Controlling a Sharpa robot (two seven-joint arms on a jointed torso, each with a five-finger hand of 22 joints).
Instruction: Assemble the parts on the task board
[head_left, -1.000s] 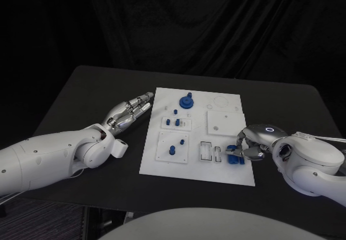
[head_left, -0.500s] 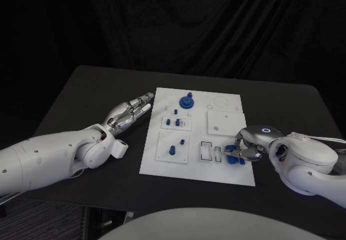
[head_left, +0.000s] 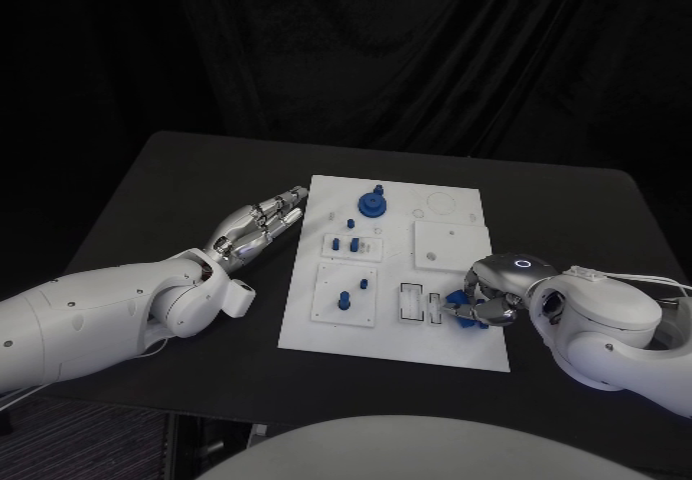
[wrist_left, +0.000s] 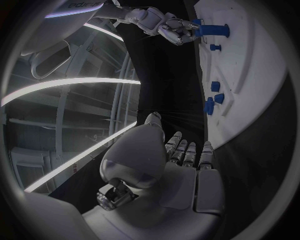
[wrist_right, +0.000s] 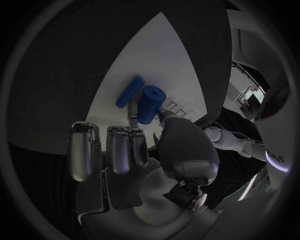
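The white task board (head_left: 447, 240) lies mid-table. At its near right corner, my right hand (head_left: 490, 300) pinches a thick blue cylinder (wrist_right: 149, 104) between thumb and a finger; the left wrist view shows this cylinder (wrist_left: 212, 31) sticking out from the right hand (wrist_left: 165, 25). A second blue cylinder (wrist_right: 128, 92) lies on the board (wrist_right: 144, 60) just beside it. My left hand (head_left: 260, 226) hovers above the table along the board's left edge, fingers stretched, holding nothing. A blue round part (head_left: 372, 204) stands at the board's far side, with small blue pegs (head_left: 346, 243) in the middle-left panels.
Another blue peg (head_left: 346, 298) stands in the near-left panel. Two narrow slots (head_left: 415, 303) lie just left of my right hand. Black table (head_left: 188, 190) surrounds the board, with free room on the left behind my left hand and on the far right.
My right hand has crept slightly leftward over the board's near right corner, taking the blue cylinder with it. The left hand has stayed still.
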